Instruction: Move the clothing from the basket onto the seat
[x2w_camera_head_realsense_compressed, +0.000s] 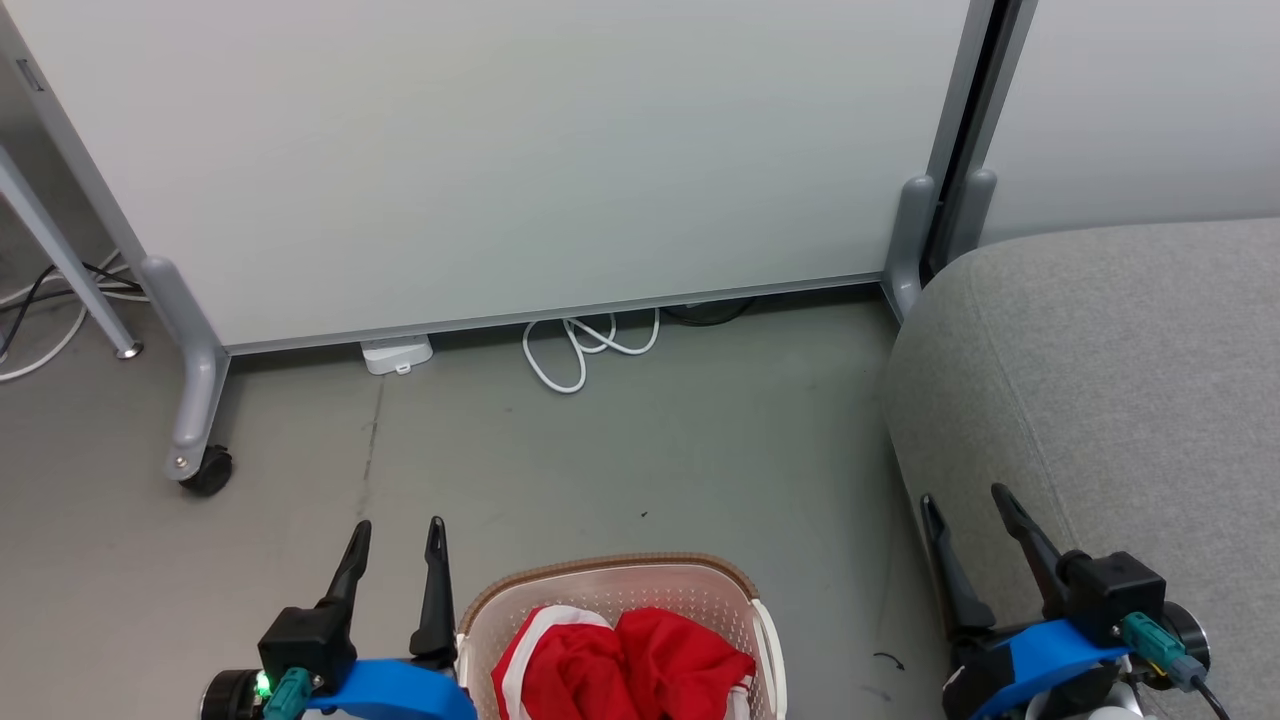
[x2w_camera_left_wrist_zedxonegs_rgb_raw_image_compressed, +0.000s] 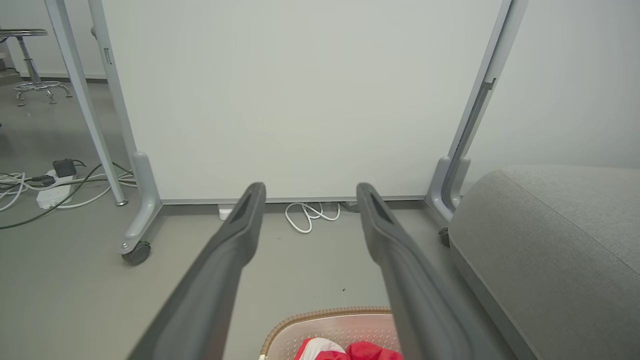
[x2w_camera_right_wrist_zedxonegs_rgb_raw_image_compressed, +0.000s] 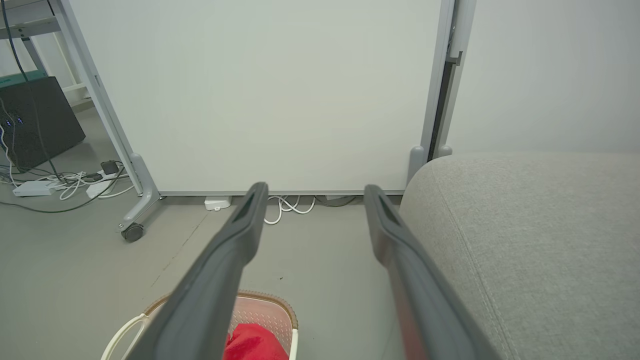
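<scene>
Left hand (x2w_camera_head_realsense_compressed: 399, 525) and right hand (x2w_camera_head_realsense_compressed: 962, 496) stand released, empty; red clothing (x2w_camera_head_realsense_compressed: 625, 665) in the basket (x2w_camera_head_realsense_compressed: 620, 562) lies nearest the left hand, rightward.

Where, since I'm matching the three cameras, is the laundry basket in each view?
Head view: basket at bottom centre, cut off by the edge.
Left wrist view: basket at the bottom edge, near centre.
Right wrist view: basket at the bottom edge, left of centre.
Shared landmark: the coiled white cable under the white panel.
</scene>
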